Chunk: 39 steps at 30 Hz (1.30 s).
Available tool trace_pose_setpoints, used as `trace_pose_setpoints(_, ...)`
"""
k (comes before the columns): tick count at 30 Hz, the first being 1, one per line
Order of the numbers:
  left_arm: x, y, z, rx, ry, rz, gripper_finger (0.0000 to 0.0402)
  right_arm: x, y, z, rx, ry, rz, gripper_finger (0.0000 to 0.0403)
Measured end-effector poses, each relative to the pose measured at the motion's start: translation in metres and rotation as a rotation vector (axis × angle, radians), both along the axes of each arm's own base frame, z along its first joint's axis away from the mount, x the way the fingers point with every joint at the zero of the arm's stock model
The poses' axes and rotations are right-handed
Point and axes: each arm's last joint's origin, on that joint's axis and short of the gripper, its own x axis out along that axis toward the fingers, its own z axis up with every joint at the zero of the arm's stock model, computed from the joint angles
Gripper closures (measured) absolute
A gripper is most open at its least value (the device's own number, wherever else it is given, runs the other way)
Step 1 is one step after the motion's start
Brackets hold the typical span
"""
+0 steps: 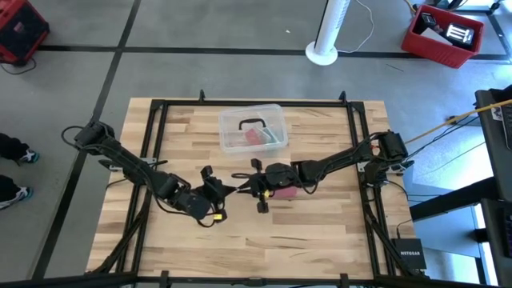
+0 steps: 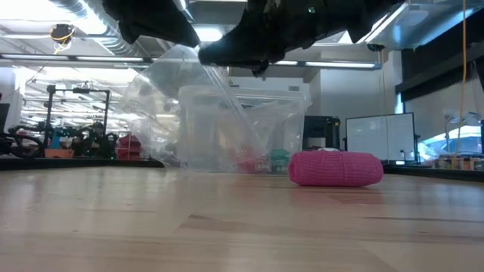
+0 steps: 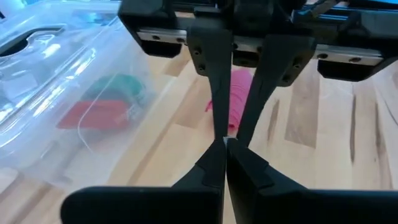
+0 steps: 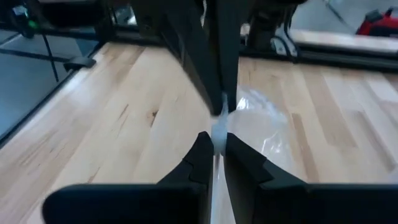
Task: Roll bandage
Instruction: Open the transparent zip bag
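Right now my left gripper (image 1: 226, 191) and right gripper (image 1: 245, 186) meet above mid-table, both pinched on the clear wrapper (image 2: 185, 106) held between them, while the bandage (image 2: 336, 168) lies rolled on the table (image 1: 320, 232) beneath my right arm, so next I should judge whether to discard the wrapper.

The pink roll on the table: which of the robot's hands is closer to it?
The right hand. It hangs just beside the pink roll, its arm passing over it. The left hand meets it from the other side, a little farther from the roll.
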Motion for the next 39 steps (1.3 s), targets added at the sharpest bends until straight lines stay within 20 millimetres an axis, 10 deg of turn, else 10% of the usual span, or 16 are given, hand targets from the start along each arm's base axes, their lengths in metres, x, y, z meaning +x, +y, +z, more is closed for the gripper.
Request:
trace_pose_setpoints(17, -0.002, -0.002, -0.002, -0.090, 0.000, -0.013, 0.0394, -0.008, -0.001, -0.017, -0.035, 0.165, -0.004, 0.0370)
trace_pose_setpoints(39, 0.022, 0.008, -0.029, -0.075, 0.100, -0.038, 0.0257, -0.007, -0.001, -0.015, -0.029, 0.145, -0.007, 0.0370)
